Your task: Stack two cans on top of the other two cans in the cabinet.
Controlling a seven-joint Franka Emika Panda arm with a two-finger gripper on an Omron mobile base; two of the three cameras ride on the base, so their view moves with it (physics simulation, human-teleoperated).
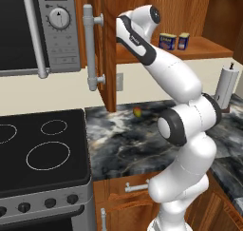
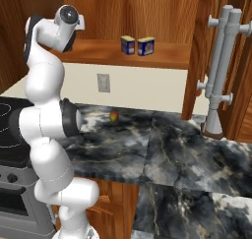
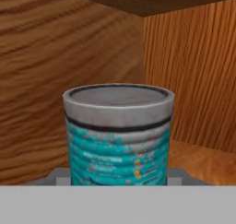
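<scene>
Two blue-labelled cans (image 1: 167, 41) (image 1: 183, 41) on the cabinet (image 1: 209, 47) shelf, one teal can (image 3: 118, 135) close up, one small fruit (image 1: 137, 112), one microwave (image 1: 33, 30), one paper-towel holder (image 1: 226, 86)

microwave (image 1: 38, 30) display digits blurred, can (image 3: 119, 135) label print unreadable

Two cans (image 1: 173, 41) side by side on the cabinet (image 1: 204, 48) shelf at upper right, microwave (image 1: 33, 30) upper left, worktop (image 1: 128, 139) below.

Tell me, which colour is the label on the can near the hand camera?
Teal, with worn grey patches on the can; the hand view shows it best.
</scene>
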